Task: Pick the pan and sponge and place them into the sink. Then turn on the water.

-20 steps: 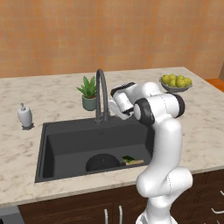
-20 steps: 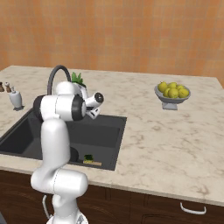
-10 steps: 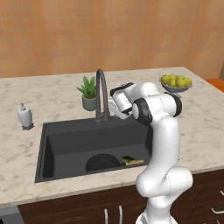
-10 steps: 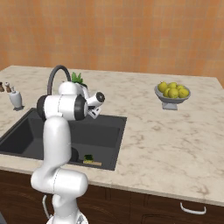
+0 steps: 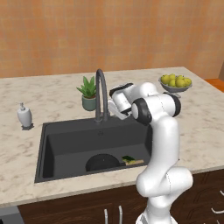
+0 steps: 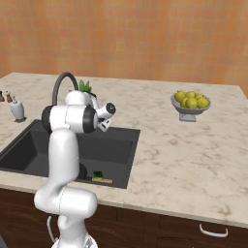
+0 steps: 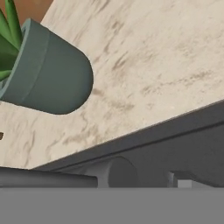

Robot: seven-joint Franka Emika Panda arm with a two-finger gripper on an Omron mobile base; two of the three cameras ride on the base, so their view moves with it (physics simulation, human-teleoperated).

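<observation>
Claw [image 5: 113, 106] is open and empty beside the faucet [image 5: 102, 94]. Pan [image 5: 102, 162] and sponge [image 5: 128, 159] lie in the sink [image 5: 61, 142]; water is not running yet.

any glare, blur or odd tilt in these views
Left base view: flat even light, no glare, soft shadow inside the sink around the pan. Right base view: same flat light, sharp. Hand view: rolled, so the plant pot lies sideways; close surfaces look soft.

Matt dark sink [image 5: 70, 144] (marbled countertop [image 5: 52, 94]).
</observation>
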